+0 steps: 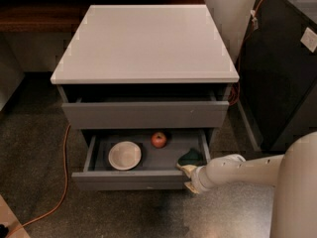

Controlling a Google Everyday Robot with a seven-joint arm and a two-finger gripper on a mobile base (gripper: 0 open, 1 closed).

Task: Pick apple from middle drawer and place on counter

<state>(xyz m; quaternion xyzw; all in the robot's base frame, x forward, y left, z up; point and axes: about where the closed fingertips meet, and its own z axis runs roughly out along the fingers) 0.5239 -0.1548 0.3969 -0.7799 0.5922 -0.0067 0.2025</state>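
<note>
The apple (pixel 158 139), small and red, lies at the back middle of the open middle drawer (pixel 130 180), which is pulled out below a taller grey drawer front. The white counter (pixel 146 41) tops the cabinet. My gripper (pixel 187 177) is at the end of the white arm, at the drawer's front right corner, right of and nearer to me than the apple and apart from it.
A round white bowl (pixel 124 154) sits in the drawer left of the apple. A dark green sponge (pixel 191 156) lies at the drawer's right end, just behind the gripper. The upper drawer (pixel 144 114) stands slightly open. An orange cable (pixel 62 182) runs on the floor at left. A black cabinet (pixel 280 78) stands at right.
</note>
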